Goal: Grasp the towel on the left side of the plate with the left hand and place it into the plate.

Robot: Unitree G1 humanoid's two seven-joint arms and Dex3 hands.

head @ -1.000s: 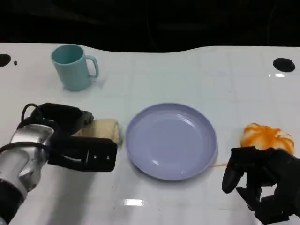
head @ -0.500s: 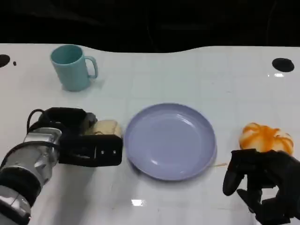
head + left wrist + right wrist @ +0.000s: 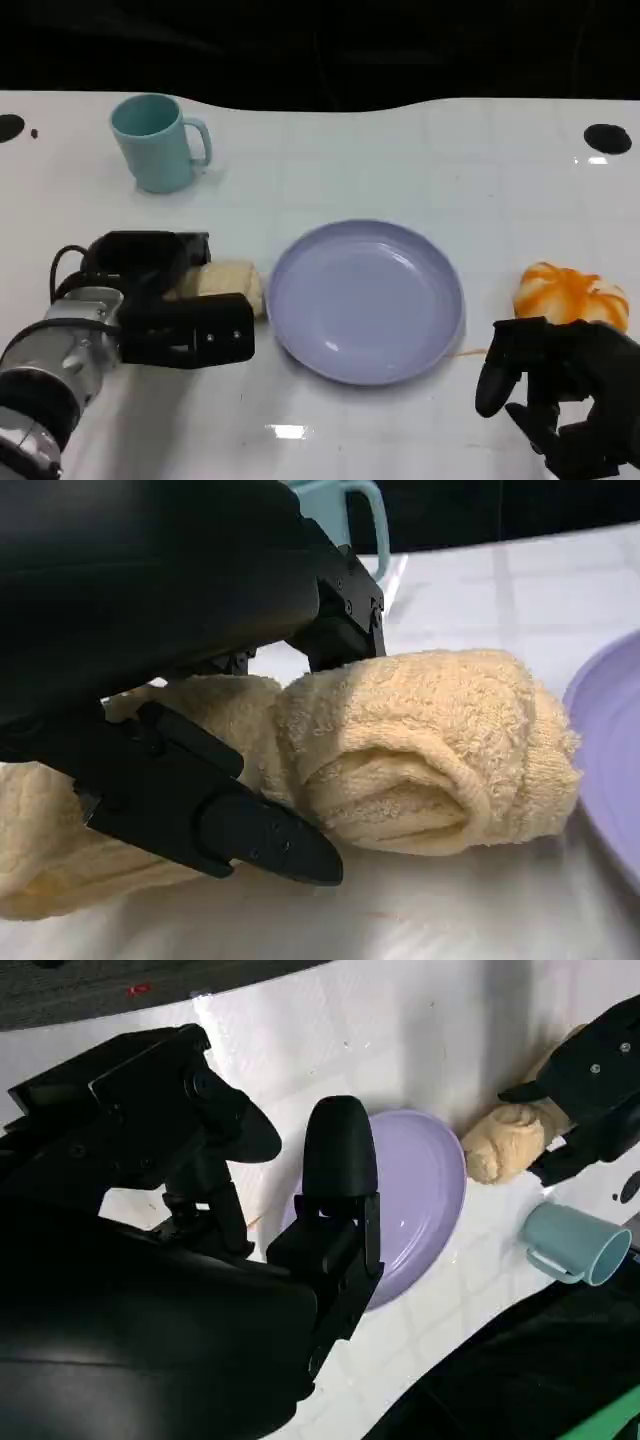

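Head view: the rolled yellow towel (image 3: 228, 283) lies on the white surface (image 3: 380, 160), just beside the left rim of the lavender plate (image 3: 365, 300) and outside it. The left hand (image 3: 165, 300) is at the towel's left end, with black fingers (image 3: 190, 331) reaching along its near side and another part of the hand along its far side, so the roll sits between them. The left wrist view shows the towel (image 3: 420, 750) as a terry roll resting on the surface, one finger (image 3: 215, 805) lying across its near side and another (image 3: 345, 615) pressing on its top edge; the fingers are closed onto the cloth, gripping it, while the roll's free end sticks out past them toward the plate's rim (image 3: 605, 750).

Farther back on the left stands a teal mug (image 3: 155, 142), upright, handle toward the right. Well to the right of the plate lies an orange and white object (image 3: 570, 293). The right hand (image 3: 565, 395) hovers just in front of it, fingers curled loosely apart, holding nothing.
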